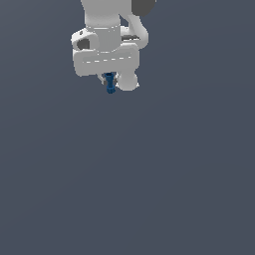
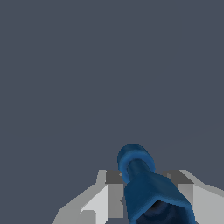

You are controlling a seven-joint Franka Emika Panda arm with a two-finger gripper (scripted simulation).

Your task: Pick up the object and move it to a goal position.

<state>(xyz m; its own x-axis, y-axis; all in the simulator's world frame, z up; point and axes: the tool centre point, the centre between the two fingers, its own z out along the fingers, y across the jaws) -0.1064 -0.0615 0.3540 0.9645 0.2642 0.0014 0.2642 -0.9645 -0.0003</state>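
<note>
The object is a small dark-blue peg-like piece [image 1: 110,83] that hangs below the white gripper [image 1: 110,79] near the top of the exterior view. In the wrist view the blue object [image 2: 146,186] fills the space between the two fingers [image 2: 111,194], its rounded wider end pointing away from the camera. The gripper is shut on it and holds it off the grey ground. The fingertips are mostly hidden by the white hand in the exterior view. No goal marker shows in either view.
A flat, uniform grey surface [image 1: 149,174] fills both views. The white arm [image 1: 107,30] rises out of the top of the exterior view.
</note>
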